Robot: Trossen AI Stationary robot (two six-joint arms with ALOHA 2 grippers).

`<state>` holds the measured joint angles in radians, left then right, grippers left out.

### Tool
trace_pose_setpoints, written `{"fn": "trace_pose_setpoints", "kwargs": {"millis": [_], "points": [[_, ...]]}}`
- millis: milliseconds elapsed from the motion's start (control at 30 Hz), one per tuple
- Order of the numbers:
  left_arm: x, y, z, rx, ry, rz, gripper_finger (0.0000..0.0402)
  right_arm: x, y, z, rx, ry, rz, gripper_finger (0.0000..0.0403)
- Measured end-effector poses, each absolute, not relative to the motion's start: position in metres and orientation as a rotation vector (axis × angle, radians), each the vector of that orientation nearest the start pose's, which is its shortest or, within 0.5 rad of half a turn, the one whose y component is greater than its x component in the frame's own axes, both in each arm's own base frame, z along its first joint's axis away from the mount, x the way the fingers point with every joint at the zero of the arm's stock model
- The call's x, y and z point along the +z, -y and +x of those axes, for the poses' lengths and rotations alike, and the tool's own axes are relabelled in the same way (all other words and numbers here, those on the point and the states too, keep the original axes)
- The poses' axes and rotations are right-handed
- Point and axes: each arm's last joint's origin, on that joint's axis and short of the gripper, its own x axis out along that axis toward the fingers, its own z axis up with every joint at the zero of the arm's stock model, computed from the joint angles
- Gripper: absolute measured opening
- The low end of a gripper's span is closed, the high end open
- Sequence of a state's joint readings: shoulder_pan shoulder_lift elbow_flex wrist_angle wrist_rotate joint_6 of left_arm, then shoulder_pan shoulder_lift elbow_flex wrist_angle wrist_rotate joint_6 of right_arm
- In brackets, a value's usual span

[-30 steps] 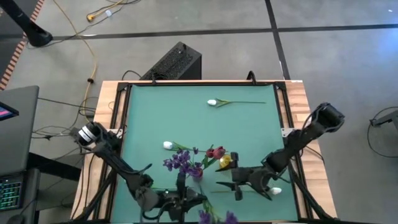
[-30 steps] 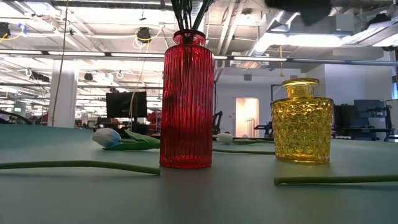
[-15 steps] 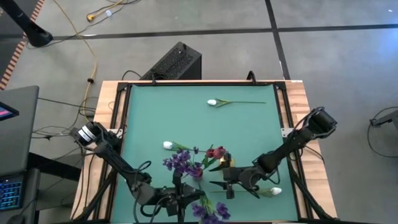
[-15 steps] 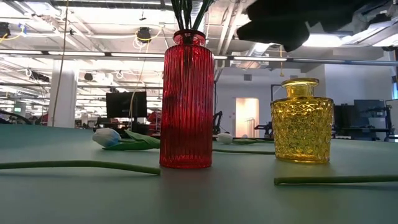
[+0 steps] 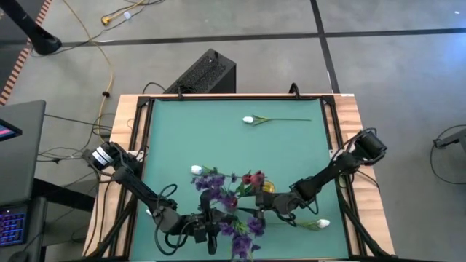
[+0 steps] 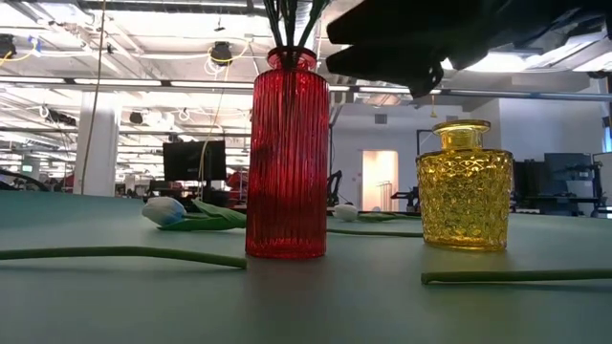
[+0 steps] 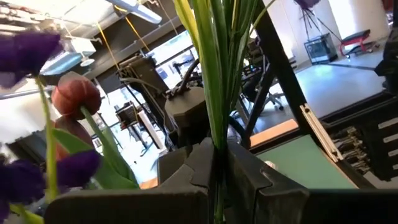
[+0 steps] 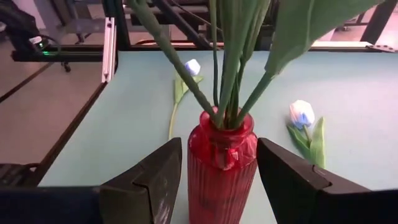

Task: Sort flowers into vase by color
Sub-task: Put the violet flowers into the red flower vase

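Observation:
A tall red ribbed vase (image 6: 287, 153) holds several green stems, with purple blooms (image 5: 211, 185) spread above it. A yellow vase (image 6: 466, 186) stands to its right. My right gripper (image 8: 221, 186) is open and level, with one finger on either side of the red vase (image 8: 222, 158); I cannot tell whether they touch it. My left gripper (image 5: 216, 231), near the table's near edge, is shut on a purple flower (image 5: 244, 229). White flowers lie flat on the table (image 5: 249, 120) (image 5: 196, 169) (image 5: 322, 224). My left gripper pinches a bundle of thin green stems (image 7: 215, 146) between its two fingers. The stems run up past the fingers, away from the wrist. The purple blooms (image 5: 244, 229) are lifted clear of the table.
Maroon blooms (image 5: 253, 178) stand over the vases. Loose green stems lie on the table in front of the vases (image 6: 124, 253) (image 6: 516, 277). A white bud (image 6: 164, 210) lies behind the red vase. The far half of the green mat (image 5: 218, 138) holds only one flower.
My right gripper has moved toward the table's left, up to the red vase, and now has it between its fingers. My left gripper has carried the purple flower from the near edge toward the far edge, closer to the vases.

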<state>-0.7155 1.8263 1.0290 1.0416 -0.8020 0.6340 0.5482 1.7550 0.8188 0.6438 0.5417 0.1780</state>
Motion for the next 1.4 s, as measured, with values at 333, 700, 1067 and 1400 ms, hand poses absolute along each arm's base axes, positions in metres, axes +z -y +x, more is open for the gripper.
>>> {"fn": "trace_pose_setpoints", "kwargs": {"millis": [333,700,1067,1400], "points": [[0.247,0.235,0.305,0.232,0.116,0.362,0.0013,0.175,-0.17,0.307,-0.011,-0.247,0.043,0.0234],[0.25,0.236,0.302,0.318,0.1,0.268,0.0013,0.176,-0.17,0.307,-0.013,-0.246,0.062,0.0234],[0.259,0.244,0.299,0.348,0.098,0.272,0.0013,0.176,-0.17,0.307,-0.015,-0.245,0.063,0.0234],[0.253,0.234,0.307,0.402,0.07,0.139,0.0013,0.176,-0.17,0.307,-0.018,-0.245,0.086,0.0234]]}}
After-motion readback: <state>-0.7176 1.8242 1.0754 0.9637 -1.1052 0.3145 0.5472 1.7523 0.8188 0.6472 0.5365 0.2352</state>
